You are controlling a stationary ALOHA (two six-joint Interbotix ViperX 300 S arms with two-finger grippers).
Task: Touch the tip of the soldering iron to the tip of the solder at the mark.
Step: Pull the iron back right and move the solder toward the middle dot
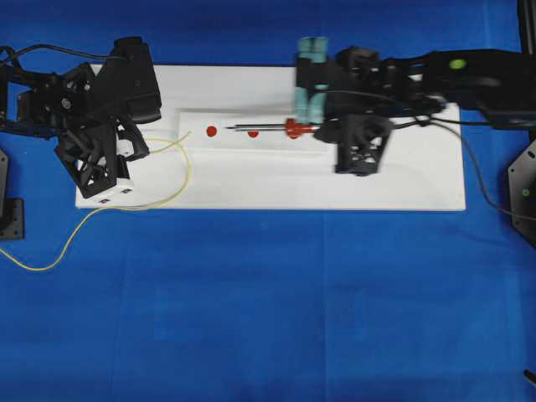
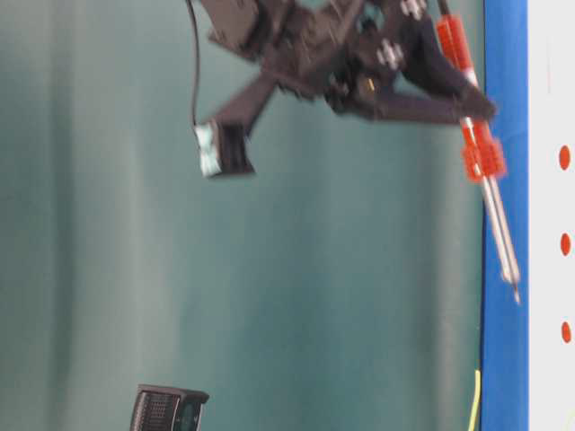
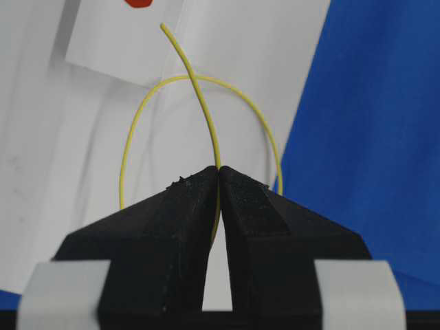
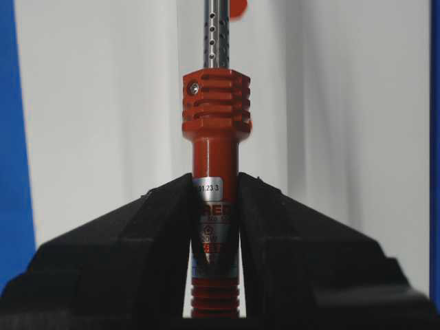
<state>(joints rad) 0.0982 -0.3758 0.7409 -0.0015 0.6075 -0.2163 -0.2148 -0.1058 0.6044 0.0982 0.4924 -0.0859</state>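
Your left gripper (image 3: 218, 172) has its jaws pressed fully together on the solder (image 3: 199, 103), pinching the yellow-green wire a little way back from its free end. That leaves a short length standing out ahead of the jaws, stiff enough to aim, while the slack curls into a loop behind the pinch. The free end hangs just short of the red mark (image 3: 139, 3) at the top of the left wrist view. From overhead, the rest of the wire trails off the white board (image 1: 402, 188) near its left edge and onto the blue surface (image 1: 268, 310).

Your right gripper (image 4: 216, 206) is likewise closed, its jaws clamped on the red-orange handle of the soldering iron (image 4: 215, 148), just below the ribbed collar. Gripping near the collar keeps the long shaft steady and leaves the whole metal length free ahead of the jaws. Overhead, the iron lies along the board's length toward its far edge, tip pointing at the left end; the table-level view shows it held clear of the board.

The two tips are well apart, with one red mark between them. My judgement: both tools are held ready and the meeting at the mark is not yet made; you need to bring the tips together there.
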